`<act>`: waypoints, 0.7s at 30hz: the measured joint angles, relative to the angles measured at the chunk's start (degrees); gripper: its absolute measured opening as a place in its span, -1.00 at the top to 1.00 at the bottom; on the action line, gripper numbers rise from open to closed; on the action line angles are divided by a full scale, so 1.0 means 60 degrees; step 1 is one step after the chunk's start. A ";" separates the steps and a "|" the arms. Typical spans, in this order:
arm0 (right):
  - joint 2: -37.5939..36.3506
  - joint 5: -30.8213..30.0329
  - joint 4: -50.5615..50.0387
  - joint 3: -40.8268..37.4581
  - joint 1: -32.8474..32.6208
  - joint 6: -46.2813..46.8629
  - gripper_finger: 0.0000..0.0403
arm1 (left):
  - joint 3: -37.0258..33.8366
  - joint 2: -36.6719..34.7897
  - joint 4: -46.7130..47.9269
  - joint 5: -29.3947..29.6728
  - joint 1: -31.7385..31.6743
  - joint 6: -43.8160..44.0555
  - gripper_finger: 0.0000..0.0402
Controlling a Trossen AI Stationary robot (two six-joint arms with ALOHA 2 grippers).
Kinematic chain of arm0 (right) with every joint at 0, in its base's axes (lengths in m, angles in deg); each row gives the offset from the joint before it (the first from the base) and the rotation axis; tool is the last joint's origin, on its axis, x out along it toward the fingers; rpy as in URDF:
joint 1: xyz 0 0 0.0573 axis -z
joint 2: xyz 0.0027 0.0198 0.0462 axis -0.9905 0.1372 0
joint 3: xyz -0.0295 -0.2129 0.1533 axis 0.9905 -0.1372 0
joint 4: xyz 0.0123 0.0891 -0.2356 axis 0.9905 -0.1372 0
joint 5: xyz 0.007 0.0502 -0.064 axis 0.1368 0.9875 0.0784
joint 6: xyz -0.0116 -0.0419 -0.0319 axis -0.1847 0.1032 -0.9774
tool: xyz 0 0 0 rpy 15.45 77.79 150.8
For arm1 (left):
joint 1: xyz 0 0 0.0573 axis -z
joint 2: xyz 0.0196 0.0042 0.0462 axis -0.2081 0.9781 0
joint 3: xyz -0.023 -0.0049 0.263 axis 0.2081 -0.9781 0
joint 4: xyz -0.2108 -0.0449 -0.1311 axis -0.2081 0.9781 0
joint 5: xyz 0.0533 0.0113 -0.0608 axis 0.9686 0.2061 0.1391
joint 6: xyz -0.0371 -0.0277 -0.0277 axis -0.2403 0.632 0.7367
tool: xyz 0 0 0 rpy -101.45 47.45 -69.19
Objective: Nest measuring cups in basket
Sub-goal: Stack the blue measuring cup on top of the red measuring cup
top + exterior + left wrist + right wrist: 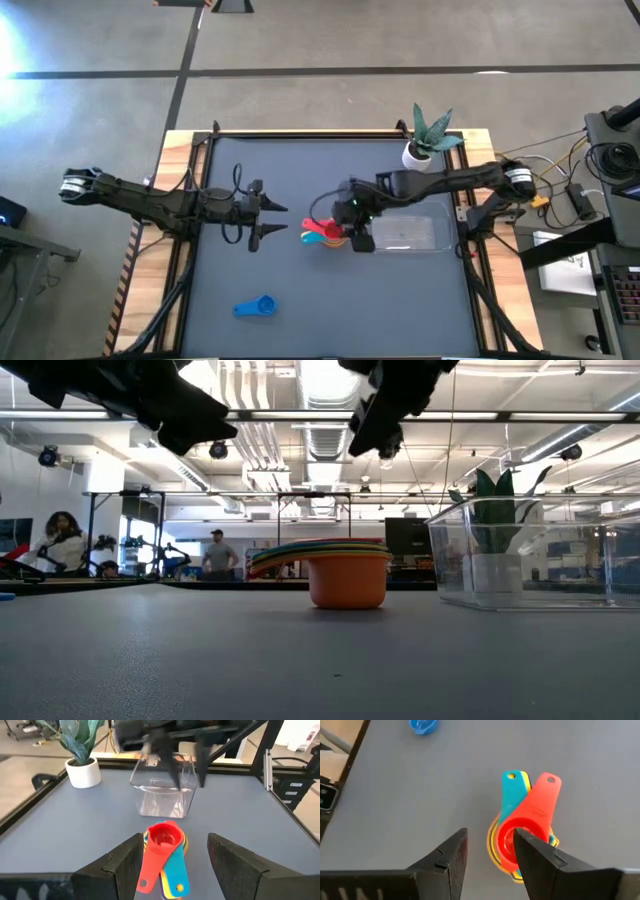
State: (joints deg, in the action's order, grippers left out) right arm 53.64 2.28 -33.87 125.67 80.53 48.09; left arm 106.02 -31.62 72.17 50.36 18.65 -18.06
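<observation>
Beyond the table, the low view looks into a wide workshop with ceiling ducts and a few people standing or sitting far back. On the dark grey table [300,180], the left arm reaches in from the left and hangs above the surface; the left gripper [272,220] has its fingers spread apart and holds nothing, pointing toward the middle of the table. The right arm stretches in from the right edge, past a white pot with a spiky green plant [428,140] at the far side. The right gripper [352,222] hovers just above the stack of cups with its fingers partly apart (nothing sits between them in its own wrist view). The clear basket [415,233] lies on the table right of centre, with no cups in it, just beside the stack on its right. The stack of cups [325,233] rests on the table outside the basket: red on top, teal and yellow handles fanned out under it, an orange cup at the bottom. A single blue cup [254,307] lies well apart, toward the near left part of the table.
</observation>
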 joint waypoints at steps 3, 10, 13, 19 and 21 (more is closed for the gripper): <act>-0.0087 -0.0611 0.0214 -0.0124 -0.0655 0.0047 0.29 | 0.0000 0.0089 0.0067 0.0007 0.0000 0.0381 -0.01; -0.0153 -0.1929 0.1500 -0.0516 -0.2265 0.0424 0.30 | 0.0000 0.0449 0.0059 0.0011 0.0000 0.1148 -0.01; -0.0153 -0.2187 0.1872 -0.0678 -0.2992 0.0384 0.33 | 0.0063 0.0574 0.0144 0.0015 0.0000 0.1220 -0.01; -0.0153 -0.2313 0.3043 -0.0997 -0.3878 0.0519 0.42 | 0.0496 0.1019 0.0394 0.0018 0.0005 0.1304 -0.01; -0.0153 -0.2306 0.3529 -0.1161 -0.4077 0.0437 0.45 | 0.0585 0.1231 0.0401 0.0013 0.0008 0.1301 -0.01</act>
State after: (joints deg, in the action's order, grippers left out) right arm 52.72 -11.55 -12.69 118.70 56.06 50.71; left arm 109.54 -24.23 74.57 50.43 18.69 -10.25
